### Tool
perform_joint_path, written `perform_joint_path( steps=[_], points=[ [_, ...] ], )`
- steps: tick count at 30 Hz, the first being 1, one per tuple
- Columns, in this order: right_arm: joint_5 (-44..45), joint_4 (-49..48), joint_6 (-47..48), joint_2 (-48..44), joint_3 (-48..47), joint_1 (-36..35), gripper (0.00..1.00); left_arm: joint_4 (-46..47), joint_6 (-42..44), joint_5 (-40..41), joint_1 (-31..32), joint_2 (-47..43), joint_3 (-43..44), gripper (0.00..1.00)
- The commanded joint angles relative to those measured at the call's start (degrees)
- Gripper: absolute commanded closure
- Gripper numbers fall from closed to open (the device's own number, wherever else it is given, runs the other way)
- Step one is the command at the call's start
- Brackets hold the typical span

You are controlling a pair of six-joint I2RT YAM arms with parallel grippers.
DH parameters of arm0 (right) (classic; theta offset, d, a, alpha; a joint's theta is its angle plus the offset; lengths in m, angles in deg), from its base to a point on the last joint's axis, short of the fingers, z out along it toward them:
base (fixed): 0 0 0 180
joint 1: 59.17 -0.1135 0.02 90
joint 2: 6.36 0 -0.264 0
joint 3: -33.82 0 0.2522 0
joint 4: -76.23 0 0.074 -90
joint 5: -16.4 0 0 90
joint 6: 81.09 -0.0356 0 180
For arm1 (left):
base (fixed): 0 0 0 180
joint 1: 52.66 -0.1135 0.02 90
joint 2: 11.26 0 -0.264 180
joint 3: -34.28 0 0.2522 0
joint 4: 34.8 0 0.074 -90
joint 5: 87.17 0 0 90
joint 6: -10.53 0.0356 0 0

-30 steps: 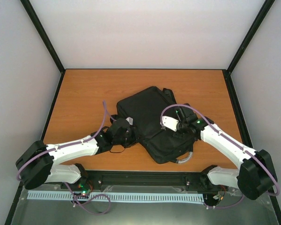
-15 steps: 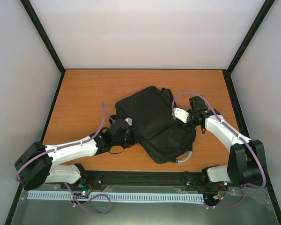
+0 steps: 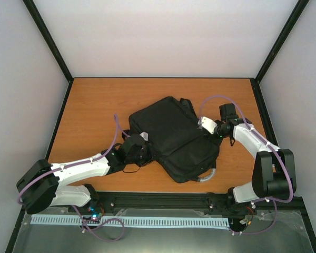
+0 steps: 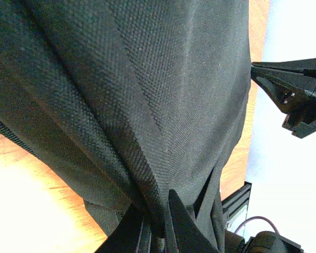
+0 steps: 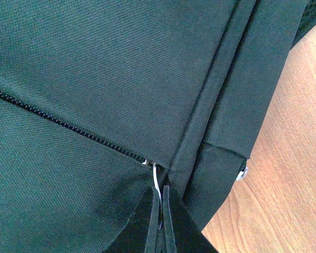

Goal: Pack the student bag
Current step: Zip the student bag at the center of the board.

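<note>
Arms flank the student bag (image 3: 171, 139), as I watch from the operator's station. My left arm (image 3: 79, 168) lies low along the near left of the tabletop (image 3: 95, 100) and reaches in to the bag's left corner. The left fingers (image 4: 179, 221) are closed, pinching a fold of the black fabric, and creases fan out from the pinch. My right arm (image 3: 253, 145) is folded back on itself at the right edge, its wrist turned inward to the bag's far right side. The right fingers (image 5: 146, 221) are pressed together on the small metal zip pull (image 5: 156, 182), at the end of a zip (image 5: 68, 124) that runs across the panel. The bag lies flat and skewed in the middle of the tabletop, between the two arms. Its grey handle (image 3: 206, 176) pokes out at the near right corner. Purple cables (image 3: 116, 134) loop up by each wrist, and pale walls close in the tabletop on three sides. Count: two arms, one bag, one grey handle, two cables, and one zip in the right wrist view.
</note>
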Motion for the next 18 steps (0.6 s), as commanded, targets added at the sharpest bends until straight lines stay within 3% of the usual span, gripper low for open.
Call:
perform_joint_path(
  steps=[1, 3, 4, 8, 10, 18],
  points=[
    [6.8, -1.8, -2.3, -1.2, -2.8, 4.3, 0.97, -8.8, 1.7, 1.7, 0.3, -1.5, 0.0, 0.99],
    [3.8, -0.1, -3.6, -2.5, -3.0, 4.3, 0.93, -10.6, 2.9, 2.6, 0.3, -1.3, 1.1, 0.96],
    [2.7, 0.8, -4.1, -3.2, -3.1, 4.2, 0.89, -11.8, 3.7, 3.3, 0.3, -1.3, 2.0, 0.9],
    [-1.1, 5.0, -6.9, -6.0, -4.3, 4.2, 0.68, -19.2, 8.4, 6.9, 0.3, -0.7, 6.5, 0.41],
    [-2.7, 7.1, -8.7, -7.7, -5.0, 4.3, 0.58, -24.1, 11.7, 9.3, 0.2, -0.7, 9.4, 0.28],
    [-7.6, 11.8, -16.7, -16.0, -6.5, 4.3, 0.39, -38.2, 22.5, 16.9, -2.2, -3.0, 17.3, 0.08]
  ],
)
